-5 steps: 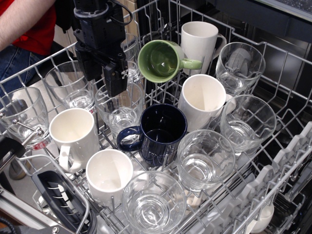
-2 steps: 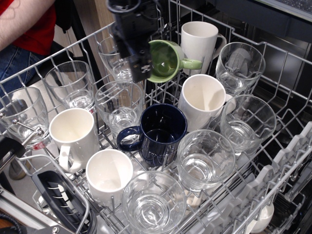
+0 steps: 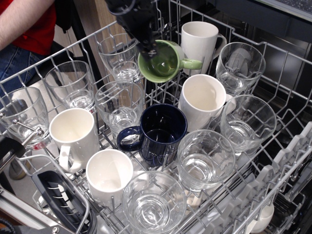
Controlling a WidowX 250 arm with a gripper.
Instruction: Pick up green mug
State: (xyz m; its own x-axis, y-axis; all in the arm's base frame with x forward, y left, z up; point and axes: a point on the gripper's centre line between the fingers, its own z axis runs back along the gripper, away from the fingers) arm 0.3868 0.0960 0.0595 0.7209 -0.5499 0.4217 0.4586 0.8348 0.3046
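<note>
One slip off the green mug (image 3: pixel 163 62)'s glossy rim could knock neighbouring glasses (image 3: pixel 124 58); my gripper (image 3: pixel 148 48) seems astride it, jaw spacing unclear.

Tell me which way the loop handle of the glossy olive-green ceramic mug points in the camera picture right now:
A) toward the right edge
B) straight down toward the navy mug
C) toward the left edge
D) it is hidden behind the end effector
A: the glossy olive-green ceramic mug lies tilted in the wire rack, and its loop handle sticks out toward the right edge, in front of the tall white ceramic mug, while the black end effector sits at its upper-left rim.
</note>
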